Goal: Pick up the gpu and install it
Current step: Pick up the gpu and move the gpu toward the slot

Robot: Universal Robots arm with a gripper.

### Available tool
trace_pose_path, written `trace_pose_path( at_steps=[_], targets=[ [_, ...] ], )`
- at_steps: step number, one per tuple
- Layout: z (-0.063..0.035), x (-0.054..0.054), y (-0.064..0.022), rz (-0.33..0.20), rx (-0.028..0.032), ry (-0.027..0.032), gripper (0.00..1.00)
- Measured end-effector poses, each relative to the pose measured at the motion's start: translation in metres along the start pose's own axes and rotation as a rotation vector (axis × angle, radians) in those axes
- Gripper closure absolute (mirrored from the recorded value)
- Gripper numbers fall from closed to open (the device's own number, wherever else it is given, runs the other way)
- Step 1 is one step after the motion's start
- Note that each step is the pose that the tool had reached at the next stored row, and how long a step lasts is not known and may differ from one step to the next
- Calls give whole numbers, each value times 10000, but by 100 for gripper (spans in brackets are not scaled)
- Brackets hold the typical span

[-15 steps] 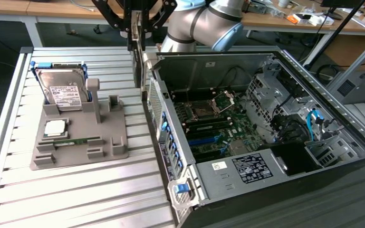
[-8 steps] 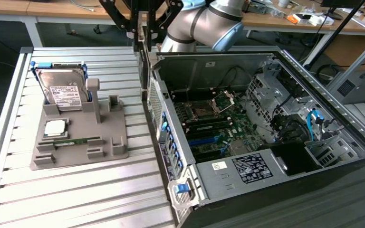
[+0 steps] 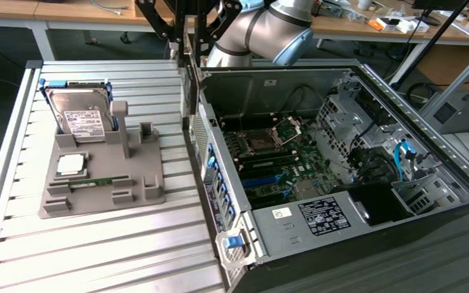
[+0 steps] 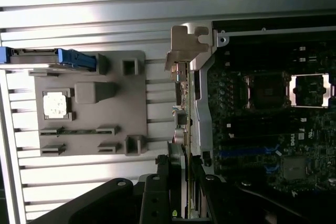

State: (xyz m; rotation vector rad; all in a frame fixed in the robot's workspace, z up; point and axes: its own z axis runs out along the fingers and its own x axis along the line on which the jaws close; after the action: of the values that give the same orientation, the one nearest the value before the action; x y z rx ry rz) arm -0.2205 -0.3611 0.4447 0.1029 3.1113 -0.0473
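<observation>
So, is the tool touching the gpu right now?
Touching. The wrist view shows the tool with its jaws pressed against both sides of the gpu, which it holds edge-on with no gap on either side.

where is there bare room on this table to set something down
The slatted table is bare below the grey holder in the exterior view, and in a strip above the hard drive. The gap between holder and computer case is narrow, and the gripper holds the gpu over it.
</observation>
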Motion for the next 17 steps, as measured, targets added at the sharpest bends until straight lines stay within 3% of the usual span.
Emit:
trace_pose_path(
  at_steps=[10,14,17],
  targets=[
    [10,-68,5,-4,145,-10,73],
    [14,-82,6,-3,150,-11,73],
    [15,-89,5,-2,79,-5,73]
  ],
)
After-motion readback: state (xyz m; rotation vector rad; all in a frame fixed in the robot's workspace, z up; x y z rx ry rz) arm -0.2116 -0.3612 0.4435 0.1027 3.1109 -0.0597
